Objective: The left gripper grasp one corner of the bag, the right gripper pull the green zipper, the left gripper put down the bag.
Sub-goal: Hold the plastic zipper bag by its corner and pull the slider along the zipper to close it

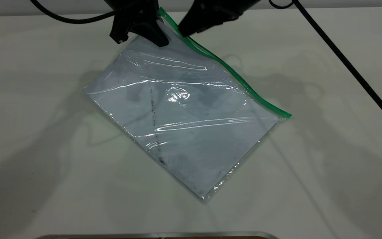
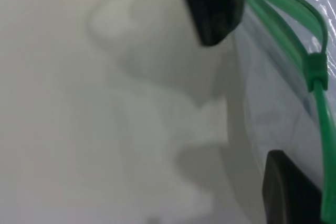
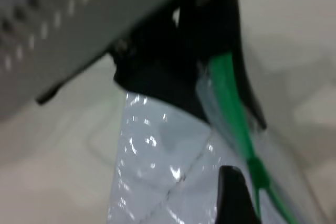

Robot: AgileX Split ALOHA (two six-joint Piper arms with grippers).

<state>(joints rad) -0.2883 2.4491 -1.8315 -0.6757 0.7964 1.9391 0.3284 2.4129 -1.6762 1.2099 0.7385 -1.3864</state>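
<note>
The bag lies diagonally on the white table, with white paper and a dark smudge line inside. The green zipper runs along its far right edge. My left gripper covers the far corner at the zipper's end and is shut on it; one of its fingers rests on the plastic beside the strip. My right gripper has its tip at the zipper just beside the left gripper. The small green slider stands free between the two grippers. In the right wrist view the slider sits right next to my right gripper.
A black cable crosses the table at the right and another curves along the far left edge. A metal-rimmed object shows at the front edge. Bare table surrounds the bag.
</note>
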